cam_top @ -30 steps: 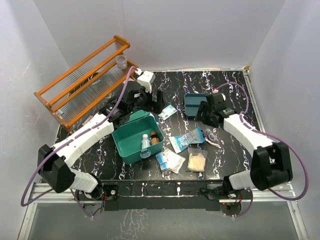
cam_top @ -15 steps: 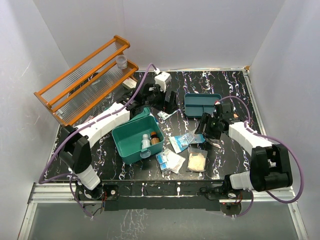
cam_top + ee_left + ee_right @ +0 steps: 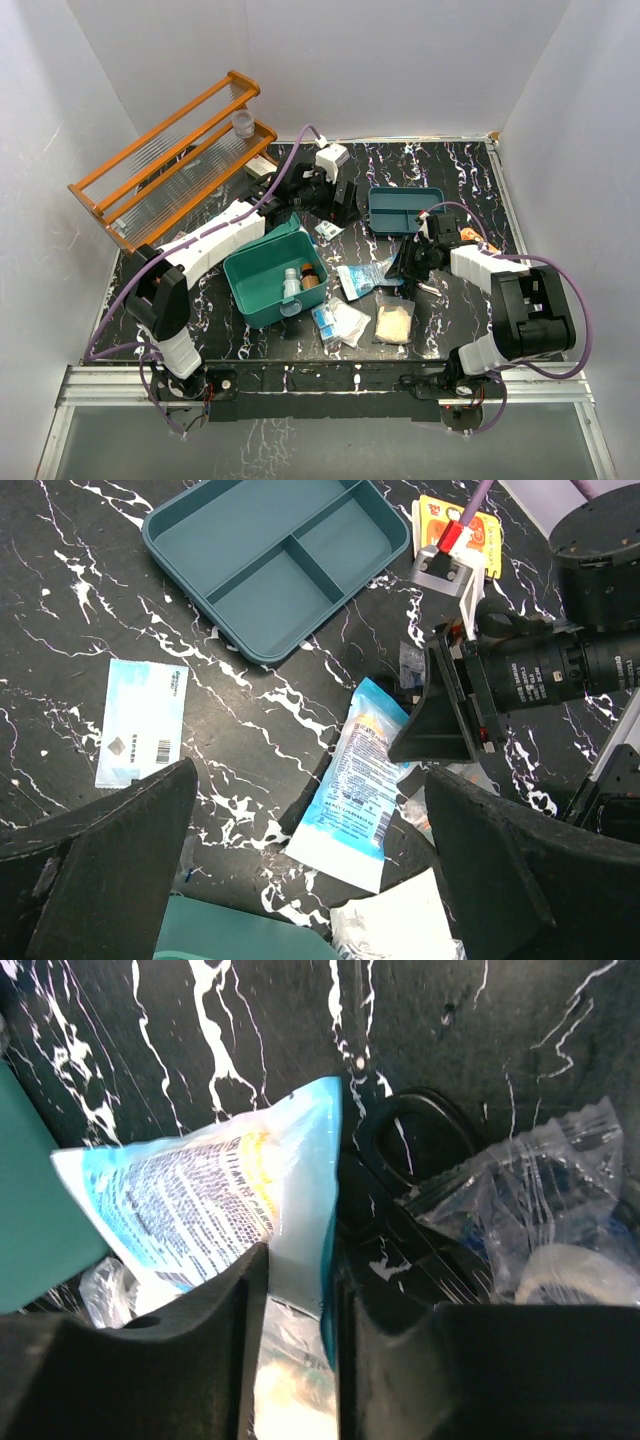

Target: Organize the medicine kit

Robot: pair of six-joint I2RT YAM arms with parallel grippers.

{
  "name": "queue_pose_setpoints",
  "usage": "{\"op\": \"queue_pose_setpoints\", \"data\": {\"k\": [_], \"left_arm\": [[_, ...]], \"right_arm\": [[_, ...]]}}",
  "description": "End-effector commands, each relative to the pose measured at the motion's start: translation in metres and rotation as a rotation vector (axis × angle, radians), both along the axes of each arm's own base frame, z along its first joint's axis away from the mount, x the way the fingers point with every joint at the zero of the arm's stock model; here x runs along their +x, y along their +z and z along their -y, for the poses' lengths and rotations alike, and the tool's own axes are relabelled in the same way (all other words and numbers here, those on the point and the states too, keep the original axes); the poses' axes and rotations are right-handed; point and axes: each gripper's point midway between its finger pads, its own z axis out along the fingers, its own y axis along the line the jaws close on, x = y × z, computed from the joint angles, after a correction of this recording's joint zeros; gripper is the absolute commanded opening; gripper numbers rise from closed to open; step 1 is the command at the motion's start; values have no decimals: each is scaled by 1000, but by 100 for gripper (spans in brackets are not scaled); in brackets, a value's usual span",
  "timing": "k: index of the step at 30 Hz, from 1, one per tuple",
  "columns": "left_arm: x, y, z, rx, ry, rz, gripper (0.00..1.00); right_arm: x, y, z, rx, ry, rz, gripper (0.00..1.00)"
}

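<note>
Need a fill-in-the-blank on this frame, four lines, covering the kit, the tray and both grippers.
1. The teal-green plastic medicine kit box has its lid ____.
2. The shallow teal plastic tray is split into ____ compartments.
3. The left gripper holds nothing; its jaws stand ____.
4. The right gripper pinches the blue-and-white plastic sachet, which lies on the black marbled ____.
Missing words: open; three; open; table.

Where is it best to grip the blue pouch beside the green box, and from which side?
Probably the end of the blue pouch nearest the tray, pinched from above: it lies flat, and the opposite end sits close to the medicine kit and packets.
</note>
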Motion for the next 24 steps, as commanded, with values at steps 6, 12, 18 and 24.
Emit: {"op": "queue_pose_setpoints", "data": {"k": [6, 12, 18, 24], "left_arm": [[1, 32, -2, -52, -24, 106, 97], [-3, 36, 1, -64, -98, 101, 97], [-6, 52, 9, -79, -158, 52, 97], [-6, 77, 10, -95, -171, 89, 96]], "right_arm": [[35, 33, -1, 12, 8, 195, 9], [52, 85, -3, -7, 71, 325, 3], [80, 145, -5, -74, 244, 559, 3], [106, 216, -27, -14, 390, 798, 2]]}}
